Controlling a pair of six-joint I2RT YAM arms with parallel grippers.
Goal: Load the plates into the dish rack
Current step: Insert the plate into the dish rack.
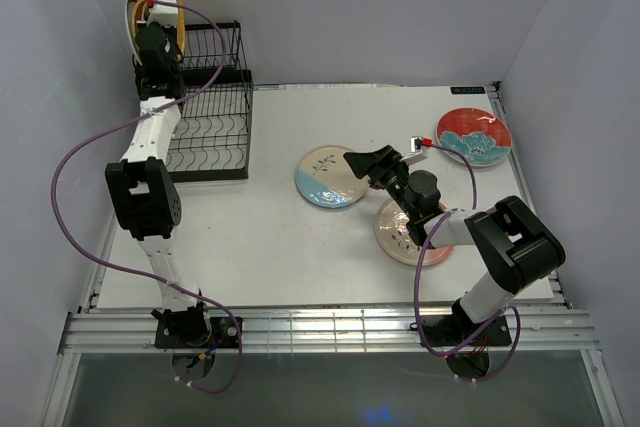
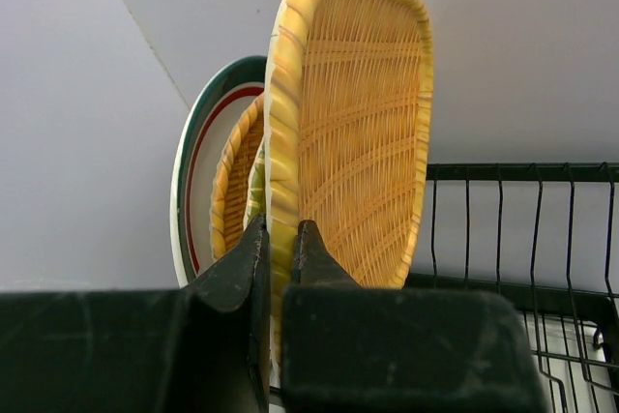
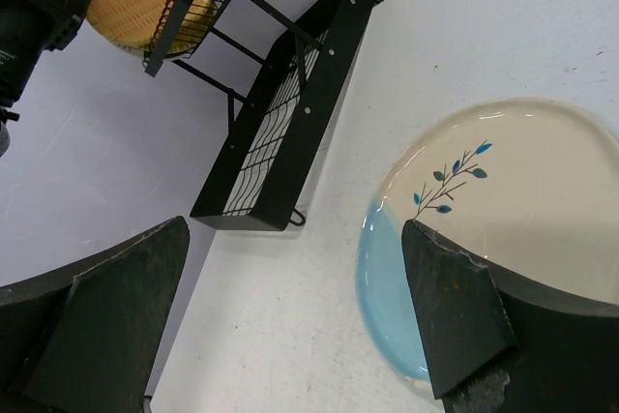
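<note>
My left gripper (image 1: 155, 47) is shut on the lower rim of the woven rounded-square plate (image 2: 358, 123), held upright at the upper basket of the black wire dish rack (image 1: 210, 107). Behind it stand another woven plate (image 2: 237, 176) and the green-striped white plate (image 2: 193, 171). My right gripper (image 1: 365, 162) is open and empty, well above the edge of the cream-blue plate (image 1: 328, 177). In the right wrist view one finger (image 3: 455, 316) overlaps that plate (image 3: 522, 200) and the other is in front of the wall. The cream-pink plate (image 1: 408, 237) lies under my right arm. The red-teal floral plate (image 1: 473, 135) lies at the far right.
The rack stands against the left wall, and its lower slotted section (image 3: 280, 132) shows in the right wrist view. White walls close in the table at the left, back and right. A purple cable (image 1: 80, 157) loops beside my left arm.
</note>
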